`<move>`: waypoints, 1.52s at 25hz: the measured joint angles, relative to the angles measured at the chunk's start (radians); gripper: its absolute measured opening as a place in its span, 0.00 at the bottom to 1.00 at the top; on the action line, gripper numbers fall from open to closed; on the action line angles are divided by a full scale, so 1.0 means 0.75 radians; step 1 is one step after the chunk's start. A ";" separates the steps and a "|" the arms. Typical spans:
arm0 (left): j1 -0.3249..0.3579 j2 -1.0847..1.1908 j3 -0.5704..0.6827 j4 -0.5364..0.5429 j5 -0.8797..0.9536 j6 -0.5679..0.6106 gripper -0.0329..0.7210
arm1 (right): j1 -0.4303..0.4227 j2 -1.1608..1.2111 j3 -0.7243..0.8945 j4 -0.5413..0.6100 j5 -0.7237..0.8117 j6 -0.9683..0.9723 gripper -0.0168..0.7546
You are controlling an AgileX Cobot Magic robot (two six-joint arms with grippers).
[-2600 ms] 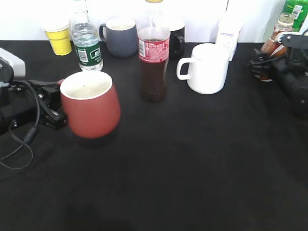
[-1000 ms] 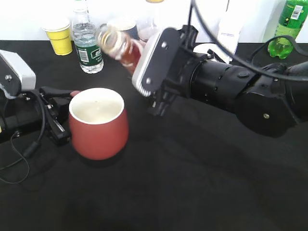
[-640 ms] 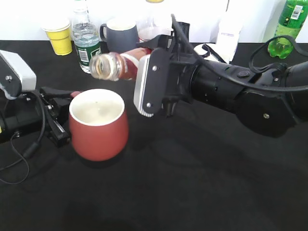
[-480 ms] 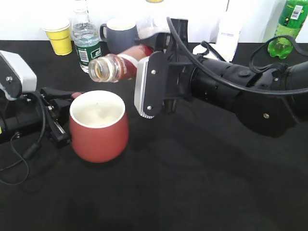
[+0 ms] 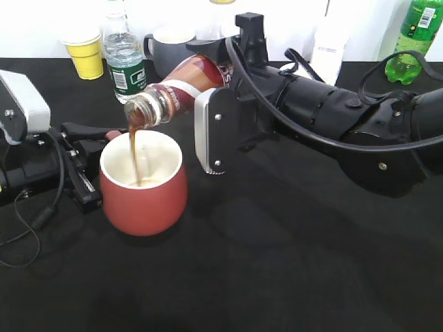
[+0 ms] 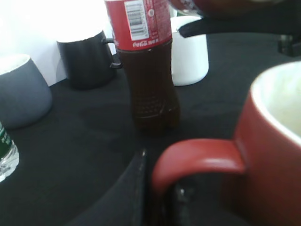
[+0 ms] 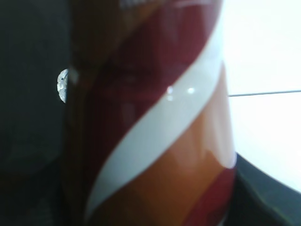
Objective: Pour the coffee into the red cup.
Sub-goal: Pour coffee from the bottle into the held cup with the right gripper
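Note:
The red cup (image 5: 143, 183) is held above the black table at the left. My left gripper (image 5: 93, 166) is shut on its handle (image 6: 197, 160), which fills the lower left wrist view. My right gripper (image 5: 218, 83) is shut on the coffee bottle (image 5: 176, 93), a clear bottle with a red and white label. The bottle is tipped mouth-down to the left above the cup. A brown stream of coffee (image 5: 134, 155) runs from its mouth into the cup. In the right wrist view the bottle (image 7: 150, 122) fills the frame and hides the jaws.
Along the back stand a yellow cup (image 5: 86, 52), a water bottle (image 5: 124, 62), a grey mug (image 5: 166, 48) and a green bottle (image 5: 415, 34). The left wrist view shows a cola bottle (image 6: 146, 66), a black mug (image 6: 87, 59) and a white mug (image 6: 190, 56).
My right arm has tipped the coffee bottle further, mouth lower over the cup. Coffee now streams into the red cup. The left gripper and cup have shifted and turned a little.

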 joint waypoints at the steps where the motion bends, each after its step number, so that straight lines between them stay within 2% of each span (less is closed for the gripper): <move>1: 0.000 0.000 0.000 0.000 -0.004 0.000 0.14 | 0.000 0.000 0.000 0.000 -0.002 -0.006 0.71; 38: 0.000 0.000 0.000 0.000 -0.016 0.006 0.15 | 0.000 0.000 -0.001 0.009 -0.025 -0.122 0.71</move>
